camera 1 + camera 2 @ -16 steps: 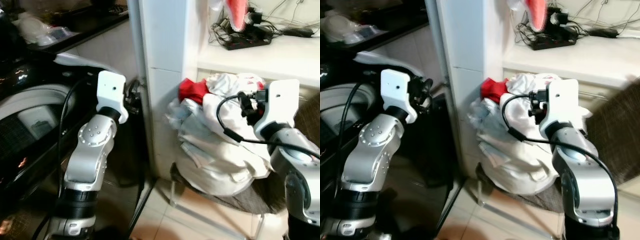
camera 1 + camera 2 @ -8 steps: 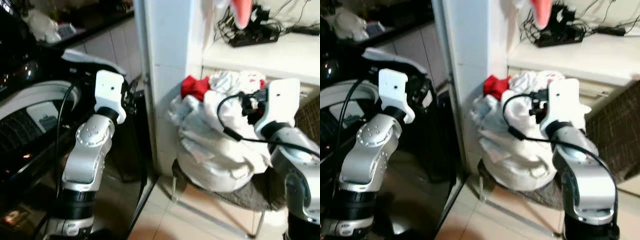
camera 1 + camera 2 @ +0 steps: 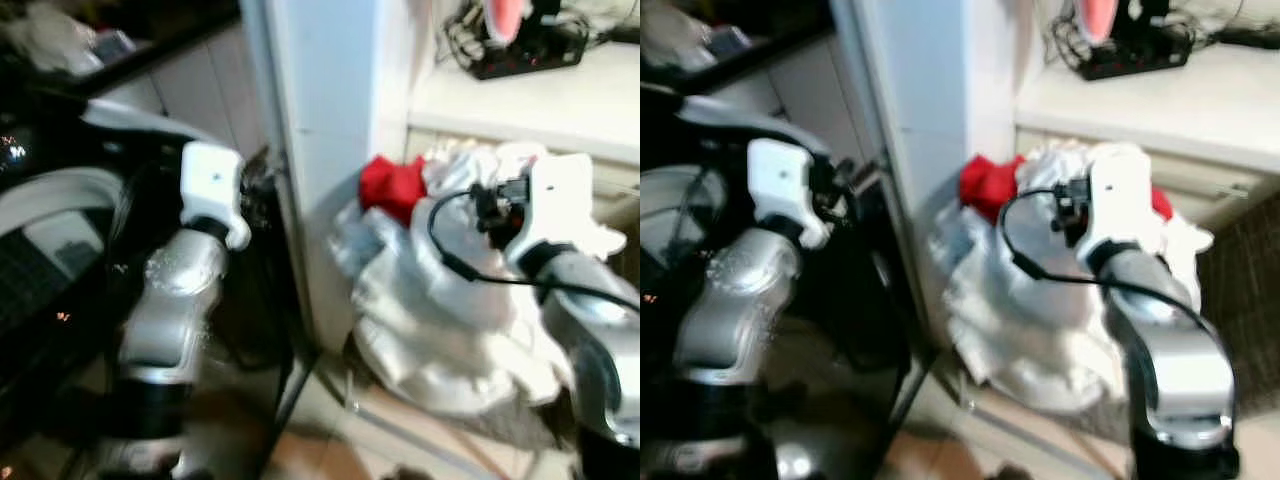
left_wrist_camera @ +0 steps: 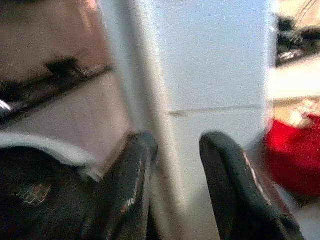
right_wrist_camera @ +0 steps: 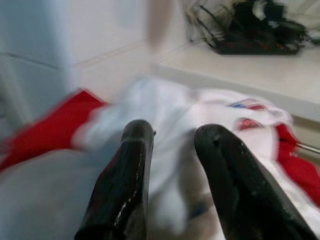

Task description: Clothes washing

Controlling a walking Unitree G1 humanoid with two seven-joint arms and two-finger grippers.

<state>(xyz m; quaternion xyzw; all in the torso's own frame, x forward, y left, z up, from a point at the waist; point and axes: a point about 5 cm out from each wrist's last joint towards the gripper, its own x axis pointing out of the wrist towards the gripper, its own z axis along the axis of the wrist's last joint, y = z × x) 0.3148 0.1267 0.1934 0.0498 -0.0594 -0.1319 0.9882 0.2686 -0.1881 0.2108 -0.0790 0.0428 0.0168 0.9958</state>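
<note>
Closer to the laundry pile (image 3: 440, 300) than a second ago (camera motion, blurred). Right gripper (image 5: 172, 170) raised just above the white and red clothes, fingers parted, empty. Left gripper (image 4: 175, 185) likewise parted, empty, near the white pillar (image 3: 325, 150). Pickup probably imminent.

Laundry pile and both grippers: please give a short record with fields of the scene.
laundry pile: white clothes heaped on a chair, right of the white pillar
red cloth: at the pile's top, near the pillar
right gripper: open, just above the pile, holding nothing
left gripper: open, empty, facing the pillar
shelf: holds a power strip
</note>
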